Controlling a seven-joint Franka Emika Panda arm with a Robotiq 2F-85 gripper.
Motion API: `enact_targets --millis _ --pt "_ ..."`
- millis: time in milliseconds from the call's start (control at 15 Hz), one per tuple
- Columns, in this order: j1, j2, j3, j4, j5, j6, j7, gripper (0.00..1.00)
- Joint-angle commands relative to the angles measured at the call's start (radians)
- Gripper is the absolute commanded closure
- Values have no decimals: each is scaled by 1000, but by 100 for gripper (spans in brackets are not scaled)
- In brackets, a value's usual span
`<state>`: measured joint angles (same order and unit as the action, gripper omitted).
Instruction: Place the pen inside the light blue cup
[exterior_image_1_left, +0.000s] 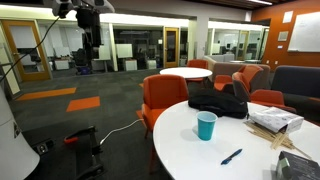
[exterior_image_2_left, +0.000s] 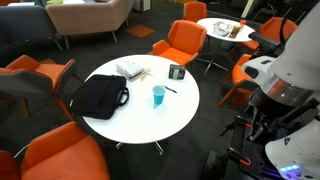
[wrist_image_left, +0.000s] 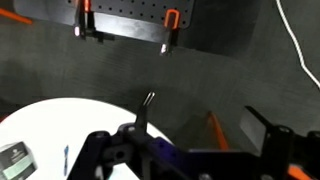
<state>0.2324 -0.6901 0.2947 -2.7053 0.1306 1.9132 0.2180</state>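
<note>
1. The black Robotiq gripper (wrist_image_left: 195, 152) hangs clear of the round white table (exterior_image_2_left: 140, 125), jaws apart and holding nothing.
2. The slim dark blue pen (exterior_image_1_left: 231, 156) lies flat on that table, well away from the gripper.
3. The small light blue plastic cup (exterior_image_1_left: 206, 125) stands upright near the pen, not touching it, equally far from the gripper.
</note>
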Motion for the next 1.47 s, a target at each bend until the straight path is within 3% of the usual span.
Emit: enact_targets --millis 0,267,533,667,800,1400 --pt "-57 -59 -80 -28 -83 21 -64 0" --pt "-168 -19 -264 -14 -204 88 -261 0" --pt "-242 203 -437 47 -237 256 -472 0" --pt "-255 341 -478 93 -228 346 -532 0" --pt "-265 483 -495 155 -220 426 -559 0" --pt "-357 1032 -459 550 -192 613 -454 0"
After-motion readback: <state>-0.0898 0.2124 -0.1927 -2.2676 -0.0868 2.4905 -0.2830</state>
